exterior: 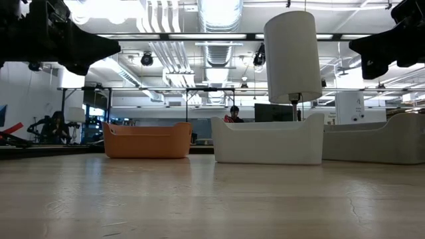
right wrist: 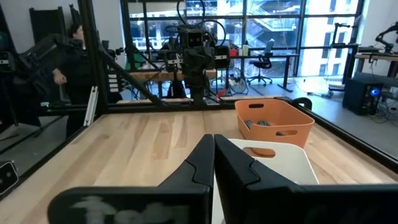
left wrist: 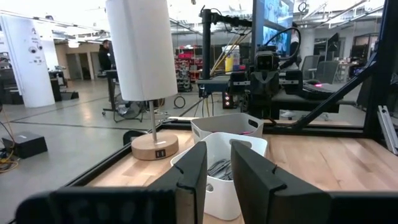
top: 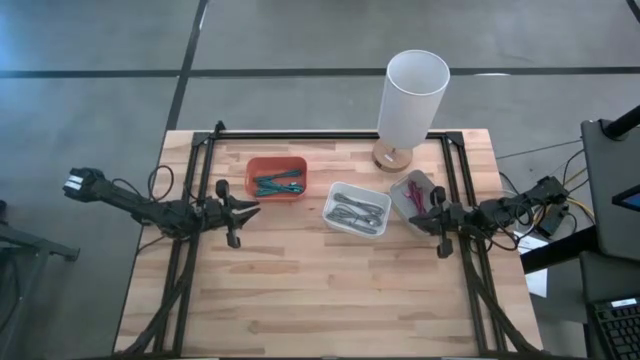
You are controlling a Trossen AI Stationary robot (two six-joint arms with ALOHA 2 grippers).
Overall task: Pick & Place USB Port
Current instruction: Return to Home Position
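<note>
Three bins stand in a row on the wooden table: an orange bin [top: 276,177] with teal cables, a white bin [top: 357,209] with grey cables, and a grey bin [top: 415,195] with reddish cables. I cannot pick out a single USB port among them. My left gripper [top: 252,208] hovers level just left of the orange bin, open, with nothing between its fingers [left wrist: 217,165]. My right gripper [top: 422,217] hovers level by the grey bin's near side, shut and empty [right wrist: 213,158]. Both are well above the tabletop in the low view.
A lamp with a tall white shade [top: 412,95] stands on a round wooden base [top: 392,157] at the far edge, behind the white and grey bins. A black frame [top: 330,134] runs along the table's far and side edges. The near half of the table [top: 330,300] is bare wood.
</note>
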